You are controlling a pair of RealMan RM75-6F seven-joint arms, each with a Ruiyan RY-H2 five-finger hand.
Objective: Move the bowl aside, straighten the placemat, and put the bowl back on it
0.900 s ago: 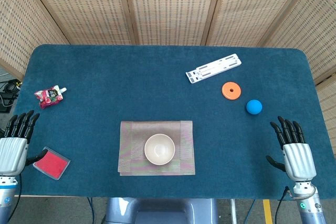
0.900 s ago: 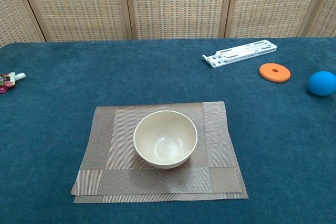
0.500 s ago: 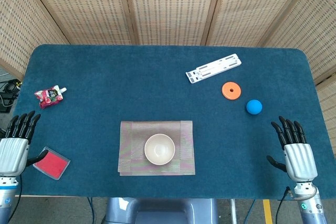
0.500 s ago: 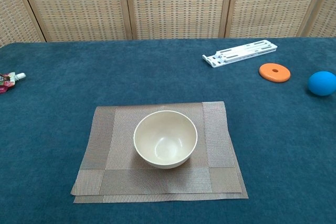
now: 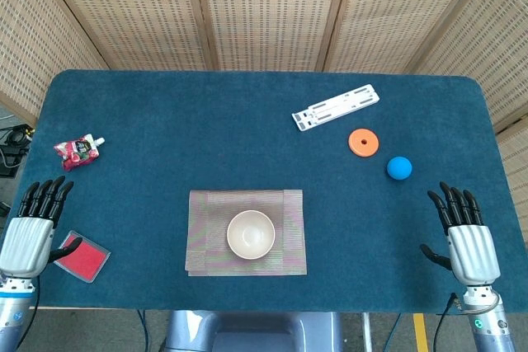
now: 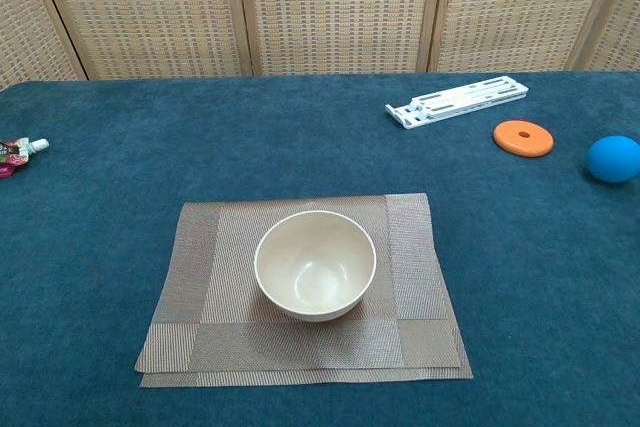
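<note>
A cream bowl [image 5: 251,234] [image 6: 315,264] stands upright in the middle of a brown woven placemat [image 5: 206,245] [image 6: 210,332] near the table's front edge. The mat lies roughly square to the table, and a second layer or fold shows along its front edge. My left hand [image 5: 31,228] hovers palm down at the front left corner, fingers spread, holding nothing. My right hand [image 5: 465,232] hovers likewise at the front right. Both are far from the bowl, and the chest view shows neither hand.
A red flat card [image 5: 81,256] lies beside my left hand. A red pouch [image 5: 77,151] [image 6: 14,155] sits at the left. A white rack [image 5: 336,106] [image 6: 457,103], an orange disc [image 5: 363,142] [image 6: 523,137] and a blue ball [image 5: 399,168] [image 6: 613,158] lie at the right.
My left hand has moved slightly right and toward the front edge. The right hand has stayed where it was. Bowl and placemat have not moved.
</note>
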